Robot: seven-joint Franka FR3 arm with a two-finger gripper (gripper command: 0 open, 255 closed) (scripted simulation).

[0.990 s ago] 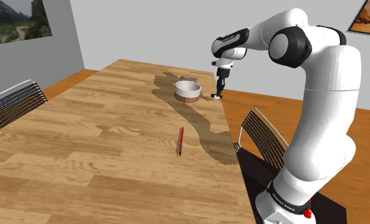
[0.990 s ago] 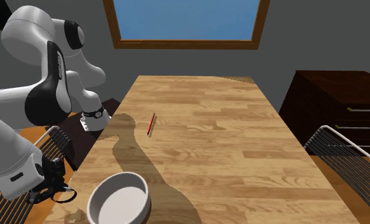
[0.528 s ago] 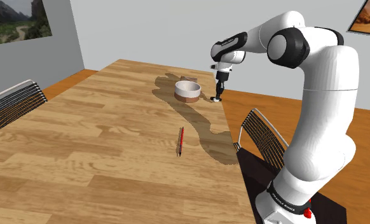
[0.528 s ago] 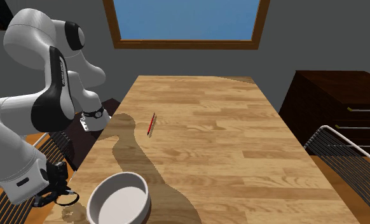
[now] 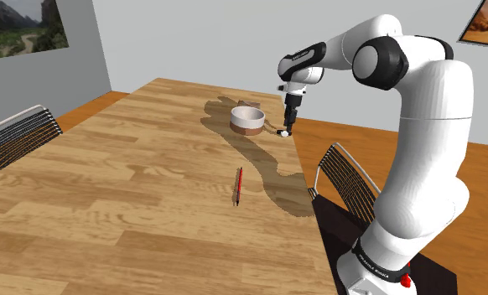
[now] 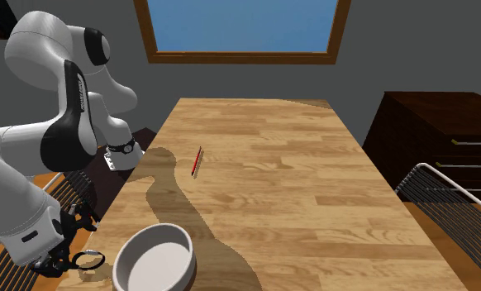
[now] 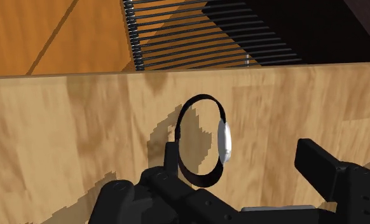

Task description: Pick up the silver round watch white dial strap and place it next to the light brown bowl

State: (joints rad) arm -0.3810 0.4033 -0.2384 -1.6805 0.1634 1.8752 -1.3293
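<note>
Bowl (image 6: 153, 258) partly beyond the second exterior view's bottom edge.

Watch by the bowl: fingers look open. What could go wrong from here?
1. In the wrist view one finger of the open gripper looks against the watch strap; lifting off could drag it.
2. The watch sits near the table edge, so a nudge may send it off toward the chair.
3. The bowl is close; a sideways retreat might bump it.
</note>
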